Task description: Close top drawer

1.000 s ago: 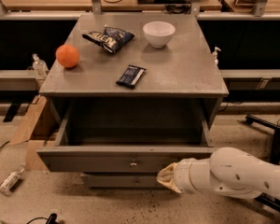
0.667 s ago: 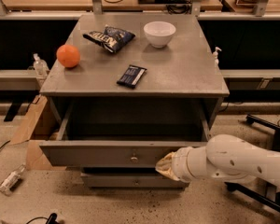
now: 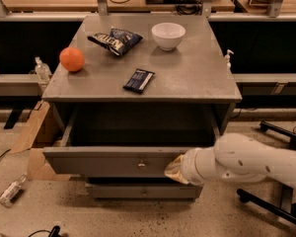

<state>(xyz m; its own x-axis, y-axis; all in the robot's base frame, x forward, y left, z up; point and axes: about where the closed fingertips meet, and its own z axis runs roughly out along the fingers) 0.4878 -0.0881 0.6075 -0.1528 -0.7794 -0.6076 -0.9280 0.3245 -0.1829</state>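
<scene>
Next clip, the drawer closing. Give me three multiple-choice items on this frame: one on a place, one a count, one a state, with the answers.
1. Where is the tool?
A) at the front panel of the top drawer, right of its knob
B) raised high in the air
C) out of view

2. How many things lie on the cabinet top?
A) two
B) four
C) six

3. What state is the top drawer in?
A) fully shut
B) pulled out, interior showing
C) removed altogether

Answers:
1 A: the tool's tip sits at the panel just right of the knob.
2 B: an orange, a chip bag, a white bowl and a dark bar packet.
3 B: its dark interior is open to view behind the front panel.
</scene>
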